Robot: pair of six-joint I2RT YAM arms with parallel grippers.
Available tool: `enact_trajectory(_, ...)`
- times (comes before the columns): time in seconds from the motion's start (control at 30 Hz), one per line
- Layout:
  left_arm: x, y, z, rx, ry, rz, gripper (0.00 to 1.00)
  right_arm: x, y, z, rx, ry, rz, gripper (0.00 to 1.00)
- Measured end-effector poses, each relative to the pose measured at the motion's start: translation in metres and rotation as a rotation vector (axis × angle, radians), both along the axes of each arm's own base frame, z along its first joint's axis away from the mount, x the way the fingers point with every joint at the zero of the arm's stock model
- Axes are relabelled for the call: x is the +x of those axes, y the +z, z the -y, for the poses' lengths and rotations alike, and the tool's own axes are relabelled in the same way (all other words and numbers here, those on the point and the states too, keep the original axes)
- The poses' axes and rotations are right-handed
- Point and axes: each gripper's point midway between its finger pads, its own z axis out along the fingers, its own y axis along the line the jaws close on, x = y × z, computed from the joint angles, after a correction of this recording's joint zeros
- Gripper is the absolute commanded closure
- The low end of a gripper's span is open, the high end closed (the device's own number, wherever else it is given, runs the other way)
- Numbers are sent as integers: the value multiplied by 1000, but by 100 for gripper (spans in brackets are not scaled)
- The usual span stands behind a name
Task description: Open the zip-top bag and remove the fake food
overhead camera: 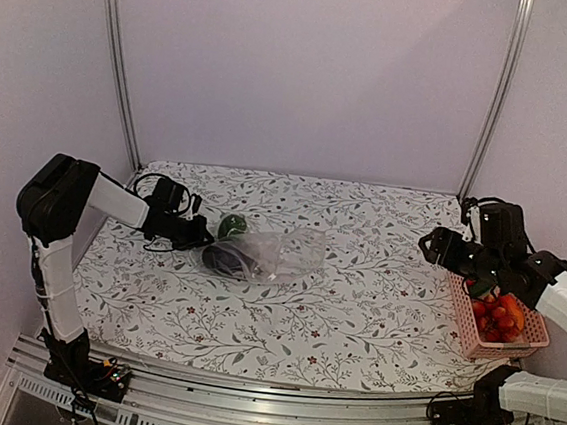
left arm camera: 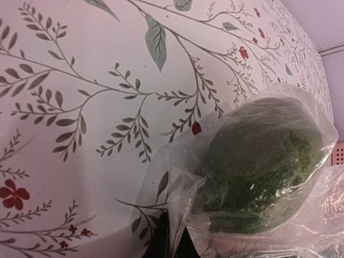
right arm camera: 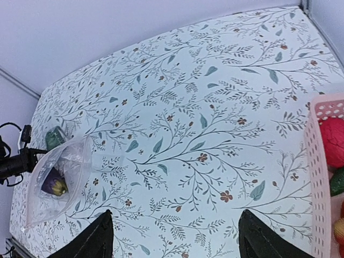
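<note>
We anchor the zip-top bag (overhead camera: pixel 274 254) in our clamped left gripper (overhead camera: pixel 198 234); our right gripper (right arm camera: pixel 174 215) gapes empty, basket (right arm camera: pixel 318 177) beside it.

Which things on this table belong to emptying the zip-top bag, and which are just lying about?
Part of the job:
zip-top bag
dark green piece inside it
dark purple piece inside it
red and orange pieces, lying in the basket
pink basket, at the table's right edge, apart from the bag

Just lying about:
floral table cover
</note>
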Motion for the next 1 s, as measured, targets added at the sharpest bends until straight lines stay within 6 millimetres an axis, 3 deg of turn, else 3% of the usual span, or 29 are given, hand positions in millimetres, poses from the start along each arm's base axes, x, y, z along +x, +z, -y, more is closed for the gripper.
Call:
enact_trajectory(0.2,0,0,0,-8,4,-3,100,12,-4,-63,98,278,3,36)
enact_trajectory(0.43,-2,0,1,-24,9,2,100,16,13,-152,236,567,31,51)
enact_trajectory(0.57,-7,1,0,-28,14,-1,100,16,3,-198,298,680,-18,57)
enact_trajectory(0.77,-11,2,-2,-38,24,-3,100,18,-17,-234,359,738,-93,66)
enact_trajectory(1.0,-16,7,-2,-53,31,6,100,38,-36,-261,415,749,-124,79)
